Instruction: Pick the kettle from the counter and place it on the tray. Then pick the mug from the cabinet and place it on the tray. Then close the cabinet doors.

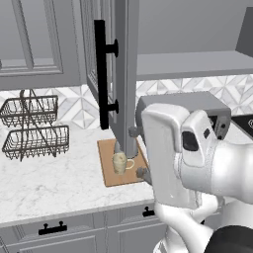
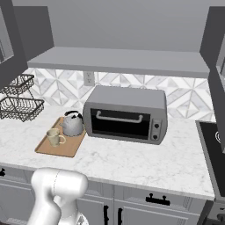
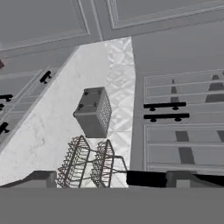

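- Arm [image 1: 197, 163] is rising large and white from the lower right of the left base view, its bulky upper links standing in front of the toaster oven [image 2: 125, 115] and folding back toward the camera.
- Pincer [image 3: 103, 178] is lying rolled onto its side in the hand view, looking along the length of the counter [image 2: 132, 162]; its two dark fingertips [image 3: 41, 177] are sitting far apart at the bottom of that view, so it is standing released, with nothing between them.
- Wire baskets [image 3: 87, 164] are showing just beyond the fingertips in the hand view, with another grey, box-shaped appliance farther along the counter and grey doors with black bar handles to one side.
- Tray [image 2: 44, 148] is lying flat on the counter between the wire baskets and the toaster oven.
- Kettle [image 2: 72, 123] is standing upright on the tray's back part, close beside the toaster oven.
- Mug [image 2: 53, 137] is standing upright on the tray in front of the kettle, its handle pointing toward the oven side.
- Kettle, mug and tray are all resting apart from the pincer.
- Cabinet door [image 1: 116, 74] is standing swung out, edge-on, over the tray in the left base view, its long black handle [image 1: 102, 74] facing the baskets.
- Cabinet [image 2: 118, 60] is showing its grey shelf above the toaster oven.
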Controlling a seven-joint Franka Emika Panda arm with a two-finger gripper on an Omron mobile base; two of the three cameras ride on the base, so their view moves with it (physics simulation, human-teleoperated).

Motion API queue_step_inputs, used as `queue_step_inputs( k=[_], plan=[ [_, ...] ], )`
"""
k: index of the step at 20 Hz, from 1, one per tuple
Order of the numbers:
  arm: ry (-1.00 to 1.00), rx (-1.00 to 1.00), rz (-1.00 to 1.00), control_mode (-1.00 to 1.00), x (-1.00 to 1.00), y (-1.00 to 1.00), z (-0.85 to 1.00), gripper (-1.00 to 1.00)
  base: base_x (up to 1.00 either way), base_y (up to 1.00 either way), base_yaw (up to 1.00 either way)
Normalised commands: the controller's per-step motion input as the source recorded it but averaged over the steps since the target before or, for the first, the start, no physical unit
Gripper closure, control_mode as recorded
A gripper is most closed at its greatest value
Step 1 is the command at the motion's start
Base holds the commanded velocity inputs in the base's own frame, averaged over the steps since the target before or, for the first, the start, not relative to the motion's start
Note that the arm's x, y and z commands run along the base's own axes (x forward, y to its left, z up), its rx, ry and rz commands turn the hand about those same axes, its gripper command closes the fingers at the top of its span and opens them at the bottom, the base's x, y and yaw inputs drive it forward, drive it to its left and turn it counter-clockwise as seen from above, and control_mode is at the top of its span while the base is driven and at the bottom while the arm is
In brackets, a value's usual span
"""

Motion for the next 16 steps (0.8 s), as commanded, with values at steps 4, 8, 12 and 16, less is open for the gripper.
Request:
queue_step_inputs(
  k=[4,8,12,16],
  plan=[
    [0.00,-0.03,-0.42,-1.00,0.25,0.71,0.00,-1.00,0.00,0.00,0.00],
    [0.00,0.00,-0.33,-1.00,0.41,0.41,0.00,-1.00,0.00,0.00,0.00],
    [0.00,0.00,-0.28,-1.00,0.53,0.14,-0.03,-1.00,0.00,0.00,0.00],
    [-0.01,-0.01,-0.12,-1.00,0.46,0.00,-0.08,-1.00,0.00,0.00,0.00]
  ],
)
